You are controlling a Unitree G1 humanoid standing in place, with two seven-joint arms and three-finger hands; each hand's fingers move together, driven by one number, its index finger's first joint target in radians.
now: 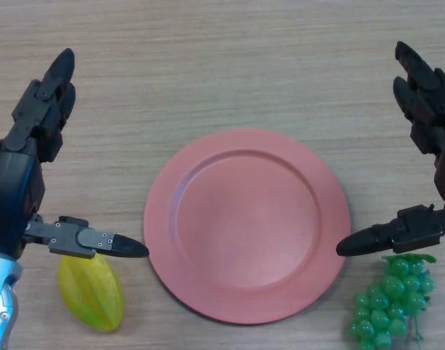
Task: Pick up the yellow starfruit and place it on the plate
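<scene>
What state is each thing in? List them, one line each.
yellow starfruit: on the table, left of the plate, not held.
plate: empty, flat on the table.
green grapes: on the table, right of the plate.
left hand: open, above the starfruit.
right hand: open, holding nothing.

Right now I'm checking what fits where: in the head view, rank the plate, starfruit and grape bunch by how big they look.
1. pink plate, clearly largest.
2 and 3. yellow starfruit and green grape bunch look alike; the picture's edge cuts the grapes, so I won't rank them.
</scene>
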